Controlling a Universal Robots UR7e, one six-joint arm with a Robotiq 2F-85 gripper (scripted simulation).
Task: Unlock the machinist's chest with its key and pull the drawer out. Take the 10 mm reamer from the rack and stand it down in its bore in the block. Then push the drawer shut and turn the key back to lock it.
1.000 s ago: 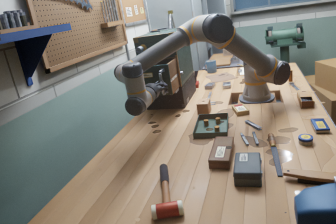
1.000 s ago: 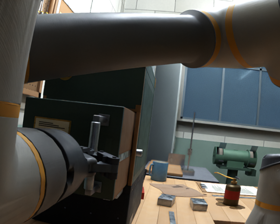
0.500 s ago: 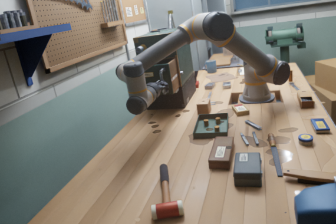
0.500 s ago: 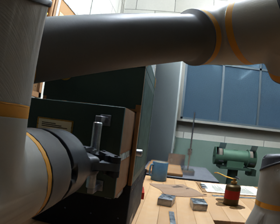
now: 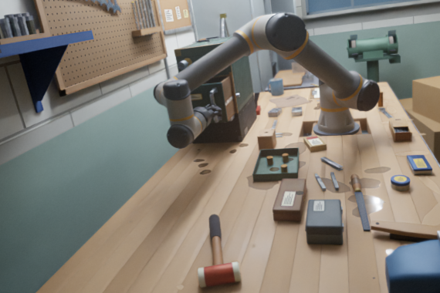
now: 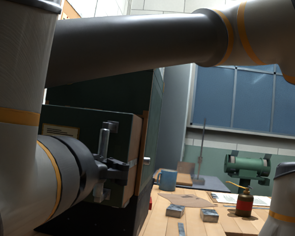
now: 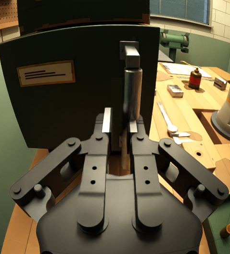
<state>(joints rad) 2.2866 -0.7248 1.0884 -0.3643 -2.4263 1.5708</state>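
Note:
At the bench's far left stands the dark green machinist's chest (image 5: 216, 90), with its drawer (image 6: 91, 152) drawn partway out of the front. My gripper (image 7: 119, 125) is open at the drawer's upright steel bar handle (image 7: 131, 93), near its lower end. The drawer front carries a small paper label (image 7: 46, 73). A round steel key knob (image 6: 146, 160) sticks out of the chest's side beside the drawer. A wooden block with a bore (image 5: 266, 138) sits on the bench right of the chest. The reamer rack and the drawer's inside are hidden from me.
A green tray with wooden pegs (image 5: 276, 163) lies mid-bench, with boxes (image 5: 323, 220) and a file (image 5: 360, 202) nearer the front. A red-headed mallet (image 5: 217, 256) lies near the front edge. The arm's base (image 5: 335, 117), a blue mug (image 6: 167, 179) and an oil can (image 6: 244, 202) stand further back.

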